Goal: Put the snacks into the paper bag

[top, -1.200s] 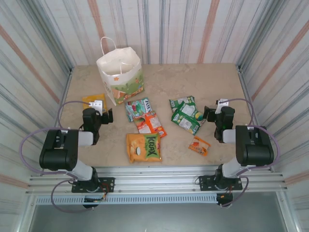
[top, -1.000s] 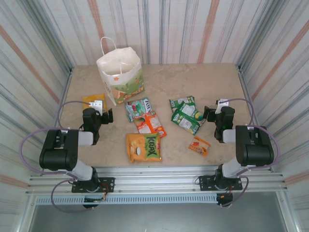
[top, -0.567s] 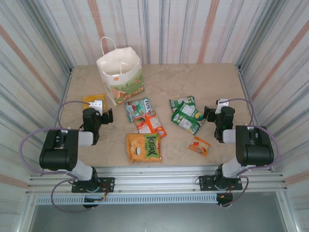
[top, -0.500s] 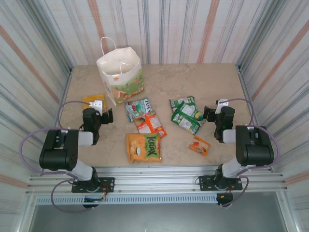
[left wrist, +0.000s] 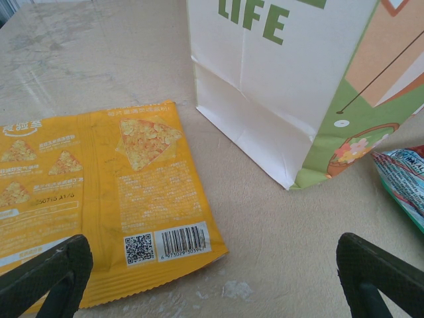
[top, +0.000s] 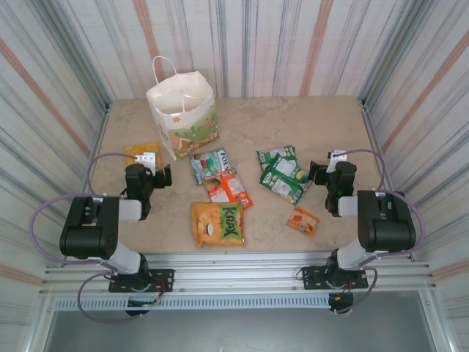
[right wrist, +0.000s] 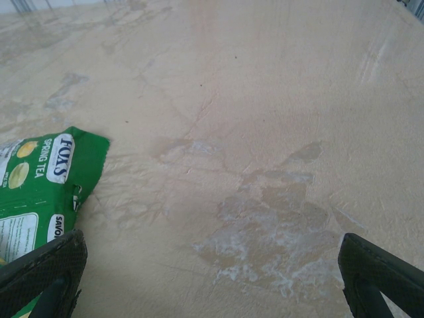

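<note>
Paper bag (top: 183,117): white with an orange-and-green print low down and cord handles, upright and open-topped, on the table (top: 293,121), ahead of the left gripper (top: 164,176) and slightly to its right; in the left wrist view its lower corner (left wrist: 278,99) stands close in front of the fingers. Yellow-orange packet (left wrist: 99,199): flat, barcode side up, ahead-left of the left gripper, its near edge reaching between the spread fingers (left wrist: 46,275); contact cannot be told. Left gripper: jaws wide apart, nothing held. Green-and-white packet (top: 209,165) with red print: just right of the left gripper, near the bag's base. Red-orange packet (top: 229,187): touching it on the side nearer the arm bases. Large orange packet (top: 218,223): nearest the bases, between the two arms. Green packets (top: 282,172): overlapping, just left of the right gripper (top: 316,172); the right wrist view shows one green corner (right wrist: 40,179) beside its left finger (right wrist: 40,271), bare table ahead. Right gripper: jaws wide apart, nothing held. Tiny orange packet (top: 303,221): behind-left of the right gripper, toward the bases.
</note>
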`<state>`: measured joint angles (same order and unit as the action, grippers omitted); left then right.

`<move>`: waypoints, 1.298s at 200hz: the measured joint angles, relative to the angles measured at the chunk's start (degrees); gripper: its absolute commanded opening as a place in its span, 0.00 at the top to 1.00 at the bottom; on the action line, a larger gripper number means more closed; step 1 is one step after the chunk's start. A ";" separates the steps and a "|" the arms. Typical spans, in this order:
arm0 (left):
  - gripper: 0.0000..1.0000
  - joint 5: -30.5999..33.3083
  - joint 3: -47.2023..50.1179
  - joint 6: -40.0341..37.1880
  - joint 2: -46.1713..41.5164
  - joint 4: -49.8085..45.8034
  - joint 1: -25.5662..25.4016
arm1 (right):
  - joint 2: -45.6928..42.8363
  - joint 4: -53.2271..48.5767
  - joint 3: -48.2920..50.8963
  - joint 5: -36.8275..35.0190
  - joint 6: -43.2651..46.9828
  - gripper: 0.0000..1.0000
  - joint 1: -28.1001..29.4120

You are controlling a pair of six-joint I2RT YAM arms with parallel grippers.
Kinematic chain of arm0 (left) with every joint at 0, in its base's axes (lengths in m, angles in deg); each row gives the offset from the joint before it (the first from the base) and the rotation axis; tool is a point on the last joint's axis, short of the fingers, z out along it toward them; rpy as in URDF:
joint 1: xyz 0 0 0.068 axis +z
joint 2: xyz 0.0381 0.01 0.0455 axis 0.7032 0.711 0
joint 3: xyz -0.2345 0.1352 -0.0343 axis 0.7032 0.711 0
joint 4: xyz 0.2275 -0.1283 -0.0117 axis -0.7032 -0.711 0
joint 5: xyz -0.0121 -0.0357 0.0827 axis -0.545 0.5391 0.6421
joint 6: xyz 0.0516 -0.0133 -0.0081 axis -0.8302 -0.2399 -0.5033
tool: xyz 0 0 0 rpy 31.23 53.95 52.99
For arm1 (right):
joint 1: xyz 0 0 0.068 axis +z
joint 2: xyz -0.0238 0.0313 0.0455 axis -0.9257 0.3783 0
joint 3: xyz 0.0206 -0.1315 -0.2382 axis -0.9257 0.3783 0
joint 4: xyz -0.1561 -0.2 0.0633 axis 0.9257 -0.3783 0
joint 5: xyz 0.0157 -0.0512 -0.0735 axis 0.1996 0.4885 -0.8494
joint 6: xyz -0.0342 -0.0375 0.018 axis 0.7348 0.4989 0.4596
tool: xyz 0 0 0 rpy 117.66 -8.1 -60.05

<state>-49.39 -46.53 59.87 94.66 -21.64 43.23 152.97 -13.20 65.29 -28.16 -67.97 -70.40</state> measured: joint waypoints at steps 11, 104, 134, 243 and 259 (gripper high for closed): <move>0.01 0.00 0.00 0.00 0.00 0.02 0.00 | 0.00 0.00 0.00 0.00 0.00 0.01 0.00; 0.10 -2.78 -7.96 -0.90 -12.81 -19.02 -1.31 | -9.22 -18.18 -6.95 0.57 -1.38 0.01 0.50; 0.12 -2.80 -11.10 -0.42 -22.60 -28.76 -5.66 | -15.72 -33.03 -16.68 3.69 -5.97 0.01 0.39; 0.27 -17.20 -12.48 6.32 -27.32 -44.63 -22.34 | -27.65 -59.12 -10.84 21.22 -26.29 0.01 -1.49; 0.29 -17.84 -11.37 7.54 -27.30 -44.72 -24.02 | -28.81 -60.96 -10.71 20.63 -27.50 0.07 -1.60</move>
<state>-67.23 -57.90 67.41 67.36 -66.36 19.21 124.17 -74.16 54.58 -7.52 -95.46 -72.00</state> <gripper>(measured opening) 0.729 0.966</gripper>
